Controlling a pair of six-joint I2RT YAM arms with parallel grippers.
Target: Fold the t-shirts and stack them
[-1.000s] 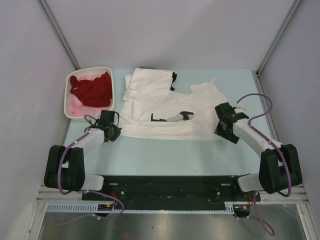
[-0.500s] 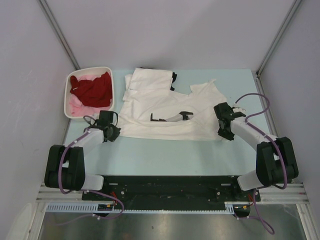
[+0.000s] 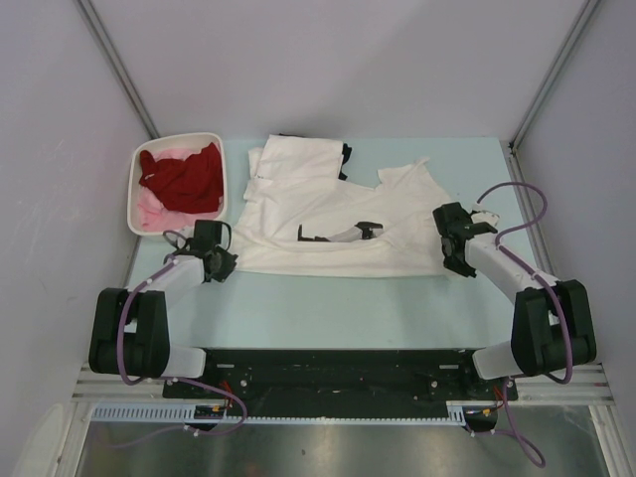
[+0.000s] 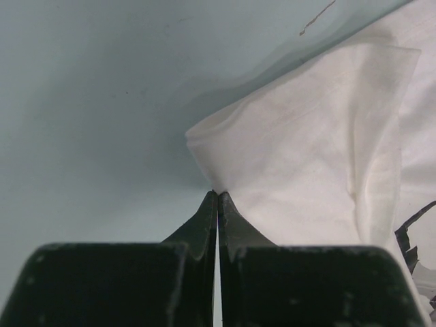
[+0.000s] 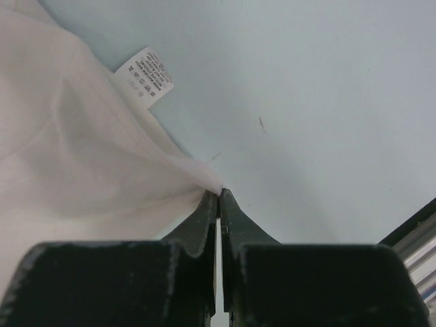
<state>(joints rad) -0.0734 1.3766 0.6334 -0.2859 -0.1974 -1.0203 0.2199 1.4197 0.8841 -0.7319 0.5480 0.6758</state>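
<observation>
A cream-white t-shirt (image 3: 338, 238) lies spread on the pale blue table (image 3: 328, 308), with a dark printed mark at its middle. My left gripper (image 3: 231, 261) is shut on its left lower corner (image 4: 204, 146). My right gripper (image 3: 447, 260) is shut on its right lower corner (image 5: 197, 174), near a white care label (image 5: 144, 76). A second cream-white t-shirt (image 3: 298, 159) lies folded behind it, on top of a black t-shirt (image 3: 345, 154) that shows only at its edge. A dark red t-shirt (image 3: 184, 179) and a pink t-shirt (image 3: 149, 211) lie in the basin.
The white rectangular basin (image 3: 131, 204) stands at the back left of the table. Grey walls close in the sides and back. The black base rail (image 3: 328, 373) runs along the near edge.
My right gripper has drawn the shirt's right lower corner outward to the right, flattening that edge. My left gripper has shifted slightly left with its corner.
</observation>
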